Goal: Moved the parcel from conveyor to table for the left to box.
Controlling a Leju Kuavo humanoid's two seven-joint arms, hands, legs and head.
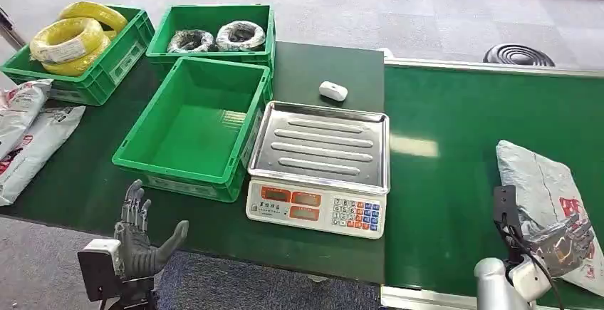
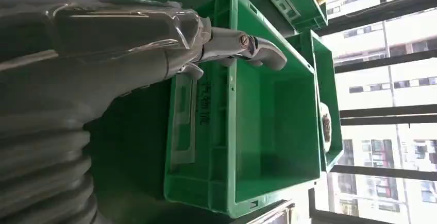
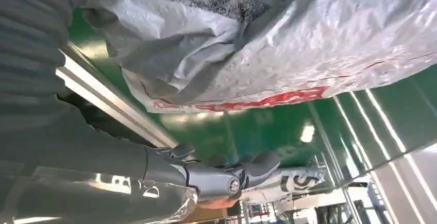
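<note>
A grey plastic parcel (image 1: 541, 189) with red print lies on the green conveyor belt (image 1: 441, 167) at the right. My right hand (image 1: 568, 241) lies on its near end, where the wrapping is crumpled. In the right wrist view the parcel (image 3: 309, 44) bulges past the hand (image 3: 77, 147). The fingers stand apart from it with belt (image 3: 268, 126) showing between, and the thumb is hidden. My left hand (image 1: 135, 242) hovers open at the table's near edge, in front of an empty green box (image 1: 192, 125). The left wrist view has that hand (image 2: 103, 54) beside the same box (image 2: 273, 116).
A weighing scale (image 1: 320, 150) with a steel tray stands between box and belt, a small white object (image 1: 332, 90) behind it. Behind the box are crates of yellow cable coils (image 1: 78, 39) and black coils (image 1: 214, 35). More grey parcels (image 1: 28, 132) lie far left.
</note>
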